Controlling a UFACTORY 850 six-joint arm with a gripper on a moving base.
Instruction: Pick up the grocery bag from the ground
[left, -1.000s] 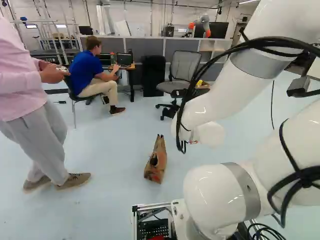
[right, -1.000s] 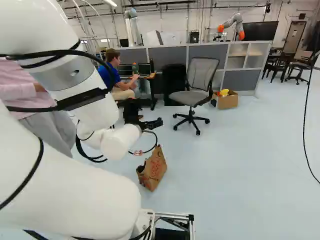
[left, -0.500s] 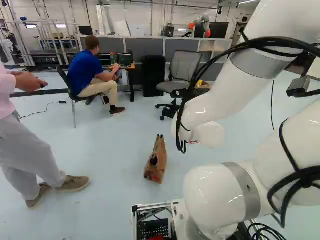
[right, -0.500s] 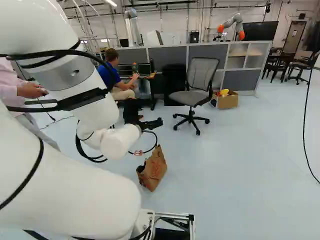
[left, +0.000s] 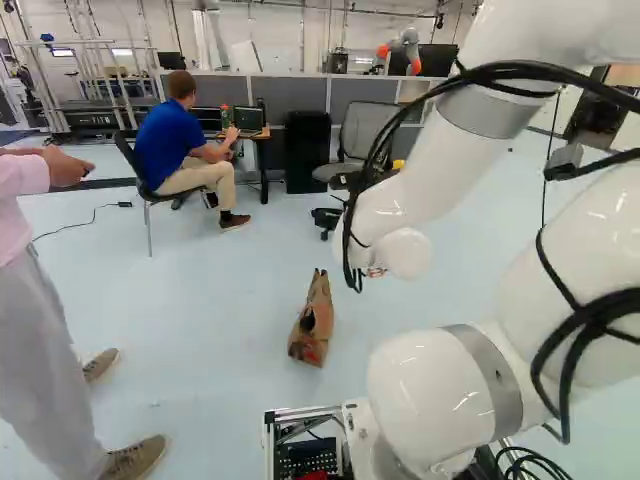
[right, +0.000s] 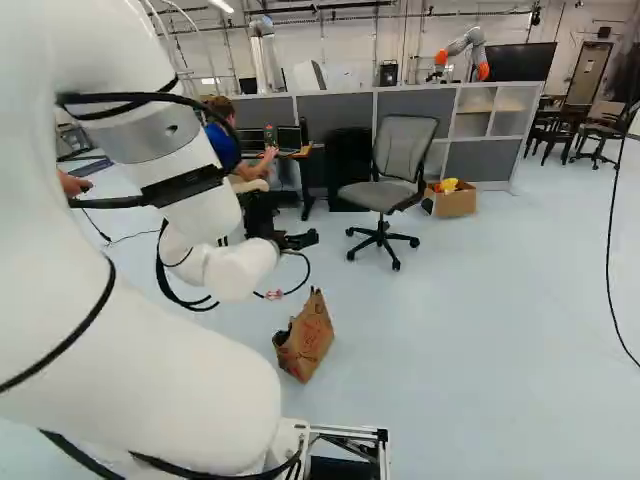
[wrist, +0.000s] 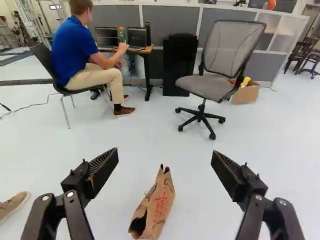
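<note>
Floor (left: 210, 310): pale and smooth; an office chair (wrist: 207, 86) stands toward one o'clock from the pincer (wrist: 165, 152).
Grocery bag (wrist: 159, 202): on the floor, low ahead of the pincer at about twelve o'clock, ungripped.
Pincer: fingers wide apart, holding nothing.
Arm (left: 430, 180): seemingly in the approach; next it should tip the pincer down, lower it astride the bag's top, then close.
</note>
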